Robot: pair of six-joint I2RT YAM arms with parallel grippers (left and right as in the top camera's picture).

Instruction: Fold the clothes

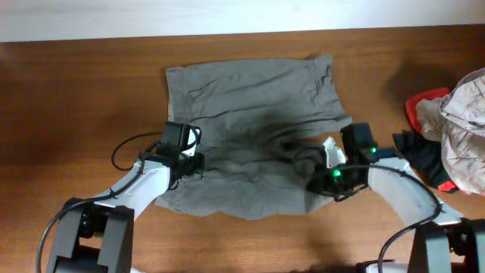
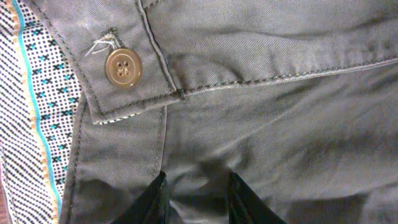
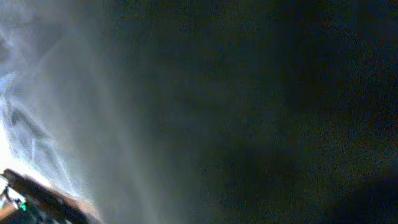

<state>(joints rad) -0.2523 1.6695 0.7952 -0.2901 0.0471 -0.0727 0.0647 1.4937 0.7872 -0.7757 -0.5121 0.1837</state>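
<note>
A pair of grey shorts [image 1: 250,106] lies spread across the middle of the wooden table. My left gripper [image 1: 195,161] is at the shorts' left edge. In the left wrist view its two black fingers [image 2: 198,199] are close together with a wrinkled fold of grey cloth pinched between them. They sit just below the waistband, with its brown button [image 2: 122,67] and patterned lining [image 2: 31,112]. My right gripper [image 1: 309,163] is at the shorts' right side, with its tips buried in bunched cloth. The right wrist view is filled by dim grey fabric [image 3: 93,93] and shows no fingers.
A pile of other clothes [image 1: 462,121], pale, dark and red, lies at the table's right edge. Bare wood [image 1: 76,98] shows to the left of the shorts and along the front edge.
</note>
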